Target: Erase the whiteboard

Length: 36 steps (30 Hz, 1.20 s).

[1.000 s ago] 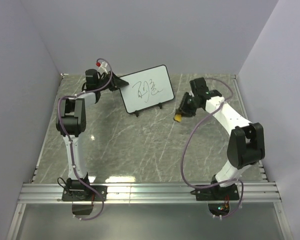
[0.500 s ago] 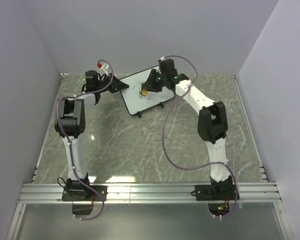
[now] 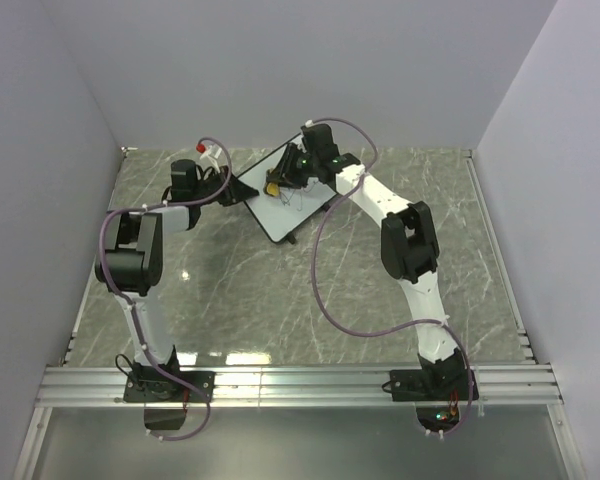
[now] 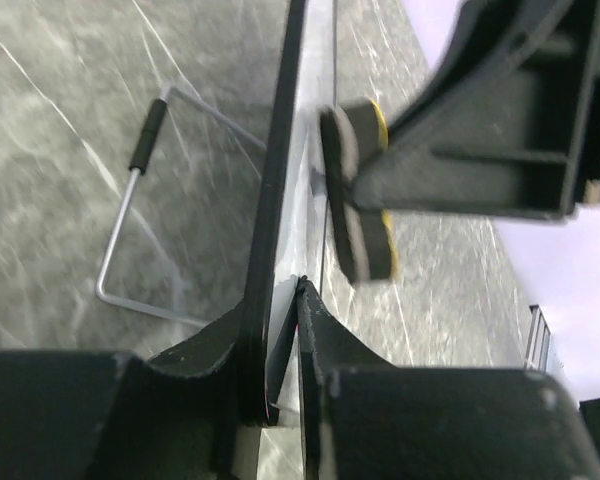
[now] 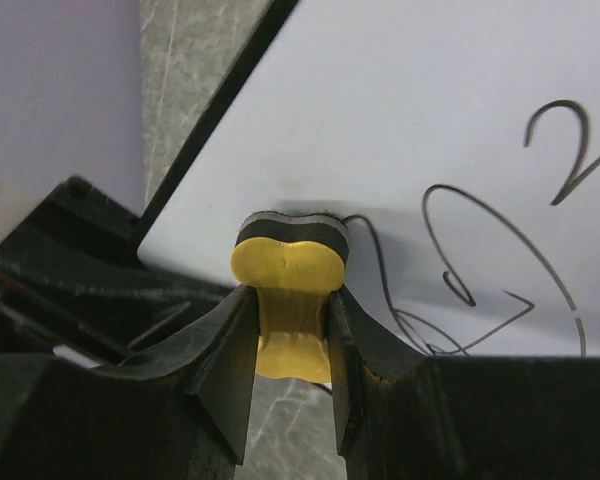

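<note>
The yellow bone-shaped eraser [image 5: 285, 262], clamped in the right pincer [image 5: 292, 300], has been swung across and pressed onto the small black-rimmed rectangular whiteboard [image 5: 430, 100]. The whiteboard is gripped by its edge in the left pincer [image 4: 280, 320], far back on the grey marbled desk [image 3: 280, 300]. Black scribbles [image 5: 500, 250] remain, so wiping is judged barely begun.

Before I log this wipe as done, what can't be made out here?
- Top view: scribbles on the whiteboard too small, partly under the right arm.
- Left wrist view: board edge-on, its writing face hidden.
- Right wrist view: the eraser's felt face turned away; scribbles cut off at the right edge.
</note>
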Each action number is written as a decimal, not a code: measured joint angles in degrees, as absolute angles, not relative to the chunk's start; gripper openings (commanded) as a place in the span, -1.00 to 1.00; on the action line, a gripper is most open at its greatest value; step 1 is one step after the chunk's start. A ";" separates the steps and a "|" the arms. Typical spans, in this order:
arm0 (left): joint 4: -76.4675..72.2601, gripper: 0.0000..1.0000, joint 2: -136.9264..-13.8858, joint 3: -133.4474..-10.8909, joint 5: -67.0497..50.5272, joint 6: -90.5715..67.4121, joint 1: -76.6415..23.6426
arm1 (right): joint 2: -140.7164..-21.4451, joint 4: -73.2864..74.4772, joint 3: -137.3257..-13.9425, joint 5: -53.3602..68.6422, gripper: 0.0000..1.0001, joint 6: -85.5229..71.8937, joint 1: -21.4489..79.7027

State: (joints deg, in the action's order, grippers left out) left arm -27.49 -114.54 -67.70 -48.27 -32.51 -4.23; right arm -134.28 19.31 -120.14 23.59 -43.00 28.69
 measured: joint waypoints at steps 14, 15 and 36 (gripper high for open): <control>-26.04 -0.99 -110.76 -63.33 -46.30 -30.87 -5.28 | -134.26 17.10 -119.44 19.81 -1.00 -45.34 30.63; -25.67 -0.99 -110.52 -63.22 -46.13 -30.81 -5.28 | -133.99 16.88 -118.93 18.98 -1.00 -45.23 30.92; -16.56 -0.99 -107.02 -63.75 -43.62 -28.18 -6.00 | -124.20 16.62 -98.85 13.19 -1.00 -42.11 32.38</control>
State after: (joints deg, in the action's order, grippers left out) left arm -16.56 -107.02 -63.75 -43.62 -28.18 -6.00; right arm -124.20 16.62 -98.85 13.19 -42.11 32.38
